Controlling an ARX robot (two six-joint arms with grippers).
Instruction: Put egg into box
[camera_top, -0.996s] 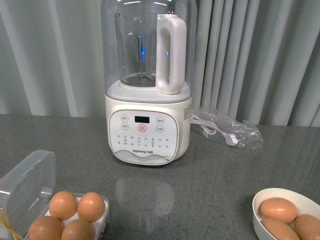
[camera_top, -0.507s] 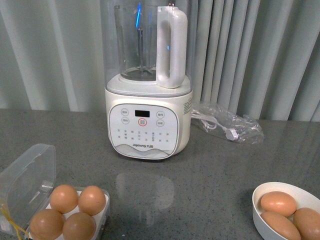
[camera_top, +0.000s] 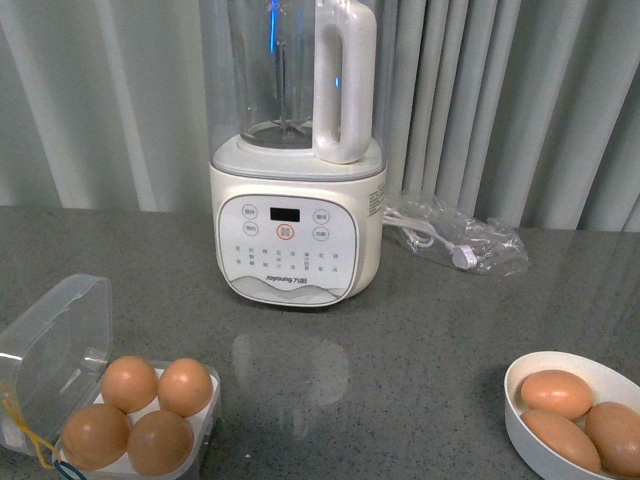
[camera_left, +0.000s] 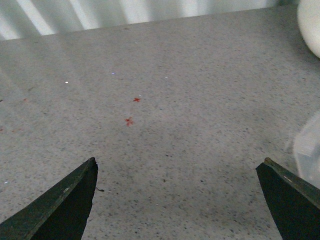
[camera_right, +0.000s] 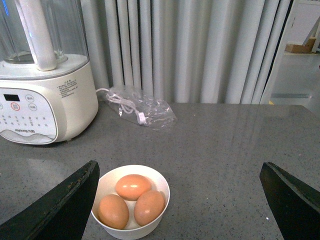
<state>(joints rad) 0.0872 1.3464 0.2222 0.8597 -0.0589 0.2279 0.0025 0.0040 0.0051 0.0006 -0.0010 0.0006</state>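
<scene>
– On the near left of the bench, the box is sitting with its clear lid tipped open, and four eggs are filling all four holes.
– So the egg is already lying in there?
– I am judging so: it is looking like one of those four, though I am failing to tell it from its neighbours. Three more are resting in the white bowl at the near right, touching one another.
– What are the arms doing?
– Neither is showing in the front view. The left end effector is hanging over bare bench, fingers spread wide, gripping nothing. The right end effector is gaping just as wide, facing the bowl from well apart, also gripping nothing.
– Were another egg needing a lift, how is it going to handle?
– Light and stiff, but brittle: I am expecting the shell to crack under a hard squeeze and, being smooth and rounded, to slip from a grip near either tip. I am advising closing gently across the widest part, pads on opposite long sides.
– And the blender?
– Standing mid-bench behind, well apart from both containers, a bagged cable lying beside it.
</scene>
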